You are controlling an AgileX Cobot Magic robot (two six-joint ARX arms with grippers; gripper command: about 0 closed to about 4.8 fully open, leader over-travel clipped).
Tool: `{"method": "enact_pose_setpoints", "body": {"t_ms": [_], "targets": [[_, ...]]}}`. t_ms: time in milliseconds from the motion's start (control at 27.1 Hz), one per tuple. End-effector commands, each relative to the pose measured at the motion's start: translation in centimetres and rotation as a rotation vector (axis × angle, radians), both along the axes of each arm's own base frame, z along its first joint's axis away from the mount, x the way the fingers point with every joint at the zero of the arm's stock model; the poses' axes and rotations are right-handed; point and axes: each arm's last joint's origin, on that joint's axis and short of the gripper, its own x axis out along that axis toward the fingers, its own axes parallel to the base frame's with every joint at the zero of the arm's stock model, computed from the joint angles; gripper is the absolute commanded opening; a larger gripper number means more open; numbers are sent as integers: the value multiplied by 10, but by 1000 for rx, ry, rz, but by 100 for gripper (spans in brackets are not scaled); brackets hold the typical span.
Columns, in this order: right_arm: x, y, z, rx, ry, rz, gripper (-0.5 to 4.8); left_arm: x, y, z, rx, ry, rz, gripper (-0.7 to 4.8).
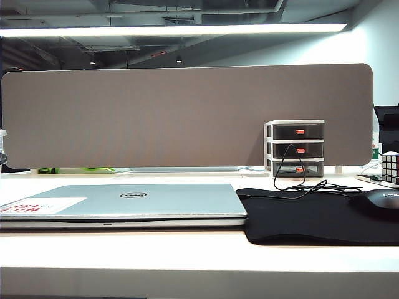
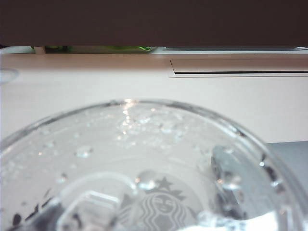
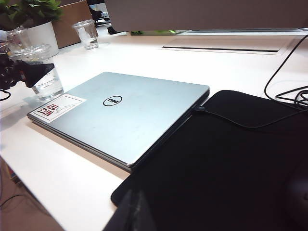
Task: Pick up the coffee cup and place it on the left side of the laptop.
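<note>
From my seat, the left gripper (image 3: 24, 72) is out at the far left of the desk with its dark fingers spread wide around the coffee cup (image 3: 45, 72), which stands just off the left edge of the closed laptop (image 3: 125, 113) near its red-lettered sticker (image 3: 57, 108). Next along comes the black mouse pad (image 3: 226, 163), touching the laptop's right side, and of the right gripper (image 3: 132, 214) I only get a dark sliver low in its own wrist view, but its jaws are shut
</note>
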Motion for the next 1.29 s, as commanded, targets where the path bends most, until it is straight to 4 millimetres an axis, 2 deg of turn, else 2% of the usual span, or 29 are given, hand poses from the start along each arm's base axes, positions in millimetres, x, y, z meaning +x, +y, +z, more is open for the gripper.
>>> {"method": "enact_pose_setpoints", "body": {"t_ms": [37, 147, 516, 553, 627, 996, 1290], "targets": [[-1, 2, 0, 5, -15, 68, -1, 0, 1, -2, -10, 1, 0, 395], [-2, 3, 0, 13, -14, 141, -1, 0, 1, -2, -10, 2, 1, 396], [-2, 3, 0, 14, -15, 147, -1, 0, 0, -6, 6, 43, -12, 409], [-2, 3, 0, 14, -15, 147, -1, 0, 0, -7, 5, 48, -16, 419], [-2, 3, 0, 14, -15, 147, -1, 0, 0, -7, 4, 49, -27, 479], [-2, 3, 0, 13, -16, 147, -1, -1, -1, -9, -7, 75, -52, 479], [-2, 3, 0, 10, -19, 146, -1, -14, -4, -17, -14, 124, -31, 479]]}}
